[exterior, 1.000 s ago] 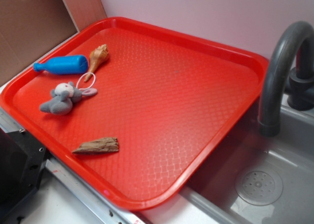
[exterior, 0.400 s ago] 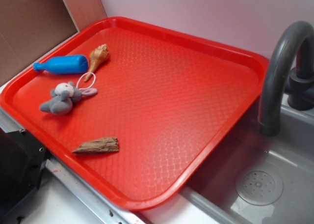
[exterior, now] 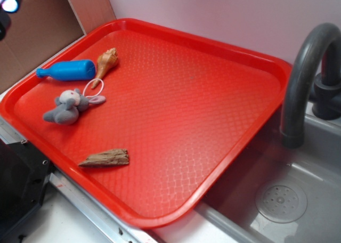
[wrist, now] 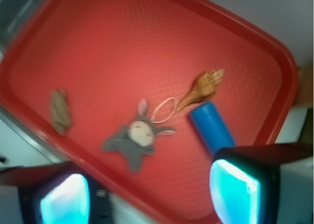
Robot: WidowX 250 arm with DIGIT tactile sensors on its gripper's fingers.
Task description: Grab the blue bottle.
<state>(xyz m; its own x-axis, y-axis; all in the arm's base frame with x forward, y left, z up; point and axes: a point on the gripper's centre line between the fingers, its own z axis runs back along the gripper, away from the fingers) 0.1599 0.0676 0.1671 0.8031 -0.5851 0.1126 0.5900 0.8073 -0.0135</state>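
The blue bottle [exterior: 68,70] lies on its side at the far left of the red tray [exterior: 213,46], neck pointing left. In the wrist view the blue bottle [wrist: 211,127] is partly hidden behind my right fingertip. My gripper [wrist: 149,197] is open and empty, high above the tray's near left edge, its two cyan pads [wrist: 234,189] wide apart. In the exterior view only a small part of the gripper [exterior: 8,3] shows at the top left corner.
A tan spiral seashell [exterior: 106,62] touches the bottle's base. A grey plush mouse [exterior: 69,105] lies just in front. A brown wood piece [exterior: 105,158] lies near the tray's front edge. A grey sink [exterior: 287,200] and faucet [exterior: 306,72] stand at the right.
The gripper has come into the exterior view at the top left corner. The things on the tray have not moved.
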